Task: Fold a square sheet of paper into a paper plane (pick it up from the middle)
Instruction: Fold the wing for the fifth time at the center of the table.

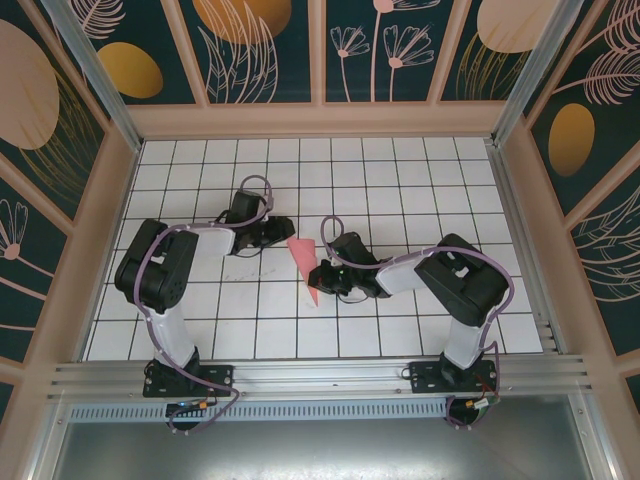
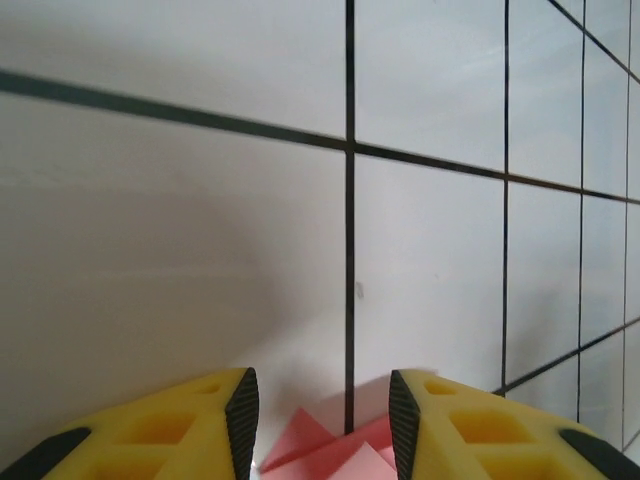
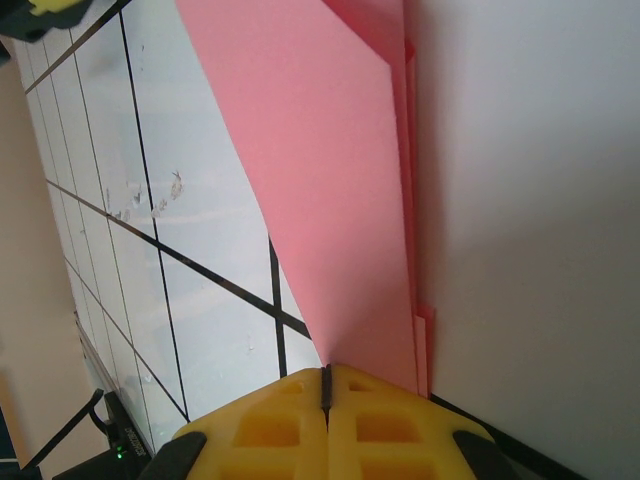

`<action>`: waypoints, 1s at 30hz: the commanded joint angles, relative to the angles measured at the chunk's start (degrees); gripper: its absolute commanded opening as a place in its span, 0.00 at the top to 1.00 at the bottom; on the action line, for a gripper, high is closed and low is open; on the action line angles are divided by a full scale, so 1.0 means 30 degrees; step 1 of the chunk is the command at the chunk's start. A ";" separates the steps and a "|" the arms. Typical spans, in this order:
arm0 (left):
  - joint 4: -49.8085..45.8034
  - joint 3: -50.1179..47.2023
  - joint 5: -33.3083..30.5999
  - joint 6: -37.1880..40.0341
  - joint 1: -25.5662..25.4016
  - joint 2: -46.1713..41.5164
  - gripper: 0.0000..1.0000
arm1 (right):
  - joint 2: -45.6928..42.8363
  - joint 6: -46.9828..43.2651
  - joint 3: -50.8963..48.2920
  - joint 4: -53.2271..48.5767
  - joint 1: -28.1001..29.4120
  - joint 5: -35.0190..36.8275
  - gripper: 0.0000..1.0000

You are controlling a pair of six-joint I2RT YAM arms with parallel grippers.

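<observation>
Facing you, the table [image 1: 400, 170]: white tiles with dark grid lines, walled on three sides.
Left arm [image 1: 160, 270]: you see it rise from its base at the near edge and bend toward the middle.
Right arm [image 1: 460, 280]: mirrors it, elbow out, wrist low over the tiles.
Paper plane [image 1: 305, 262]: narrow salmon-pink folded dart lying mid-table between both grippers, wide end far, point near.
Left gripper [image 2: 322, 400]: jaws apart, with pink folds showing low between its yellow fingers [image 2: 200, 420].
Right gripper [image 3: 327, 385]: pads pressed together, tips touching the dart's layered edge; you cannot tell whether paper is pinched.
</observation>
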 commanded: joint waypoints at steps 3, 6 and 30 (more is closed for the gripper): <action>-0.0726 0.0126 -0.0135 0.0604 0.0118 -0.1319 0.56 | 0.1343 0.0051 -0.0871 -0.2876 0.0137 0.0428 1.00; 0.0217 -0.0600 0.0852 0.0144 0.0114 -0.2206 0.57 | 0.1395 0.0039 -0.0763 -0.2963 0.0137 0.0443 1.00; 0.2182 -0.1426 0.0617 -0.2149 0.0071 0.0579 0.62 | 0.1609 -0.0051 -0.0432 -0.3183 0.0313 0.0355 0.99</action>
